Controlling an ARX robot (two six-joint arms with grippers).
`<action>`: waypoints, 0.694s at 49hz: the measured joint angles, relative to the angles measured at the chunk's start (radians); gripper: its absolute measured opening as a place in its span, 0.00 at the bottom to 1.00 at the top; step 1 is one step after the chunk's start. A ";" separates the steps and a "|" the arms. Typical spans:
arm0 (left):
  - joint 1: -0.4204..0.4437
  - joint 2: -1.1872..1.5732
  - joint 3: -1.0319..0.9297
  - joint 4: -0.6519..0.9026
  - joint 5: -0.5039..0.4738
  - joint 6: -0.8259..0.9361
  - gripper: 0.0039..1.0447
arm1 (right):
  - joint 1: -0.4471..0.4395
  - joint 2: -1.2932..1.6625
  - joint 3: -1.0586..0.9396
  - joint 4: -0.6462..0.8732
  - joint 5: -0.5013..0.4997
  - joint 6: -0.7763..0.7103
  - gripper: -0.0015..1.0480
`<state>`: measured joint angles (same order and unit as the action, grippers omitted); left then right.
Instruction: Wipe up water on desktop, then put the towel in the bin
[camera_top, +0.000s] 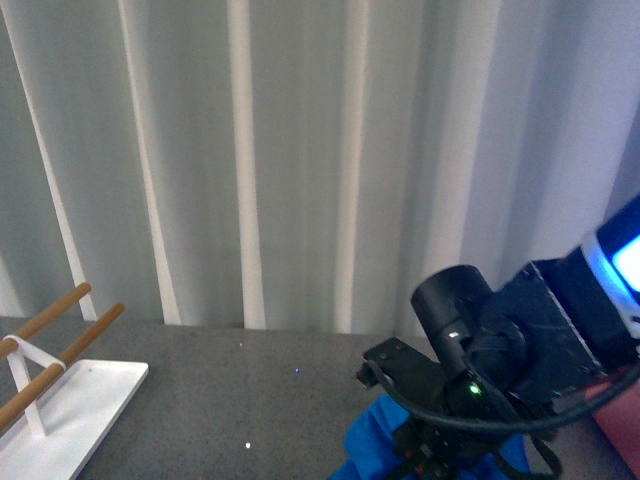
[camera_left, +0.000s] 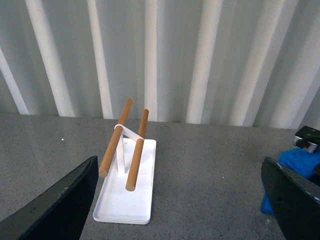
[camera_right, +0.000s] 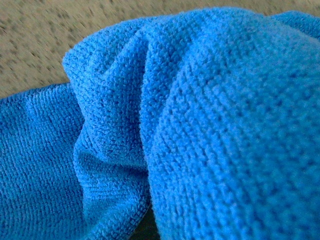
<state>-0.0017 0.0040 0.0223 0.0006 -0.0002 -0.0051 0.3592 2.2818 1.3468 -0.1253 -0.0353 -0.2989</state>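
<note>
1 flat sweep, towel (camera_right: 200, 125) pressed to the desktop (camera_top: 220, 400); whether my right gripper (camera_top: 432, 452) clasps it i cannot tell.

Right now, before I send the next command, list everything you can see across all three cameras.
desktop: one, dark grey, speckled, across the foreground.
towel: one, bright blue, bunched beneath the right arm.
bin: one, salmon pink, only an edge at far right.
tray: one, white, on the desktop at left.
wooden rods: two, brown, on the tray's white support.
curtain: one, pale grey, behind the desktop.
left gripper: one, black, open.
right arm: one, black, over the towel; jaws hidden.
</note>
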 joint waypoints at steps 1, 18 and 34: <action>0.000 0.000 0.000 0.000 0.000 0.000 0.94 | 0.004 0.005 0.008 -0.003 0.000 0.000 0.04; 0.000 0.000 0.000 0.000 0.000 0.000 0.94 | 0.112 0.057 0.109 0.011 -0.117 0.062 0.04; 0.000 0.000 0.000 0.000 0.000 0.000 0.94 | 0.139 -0.162 -0.203 0.179 -0.202 0.119 0.04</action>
<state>-0.0017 0.0040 0.0223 0.0006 -0.0002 -0.0048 0.4980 2.1201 1.1435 0.0540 -0.2371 -0.1795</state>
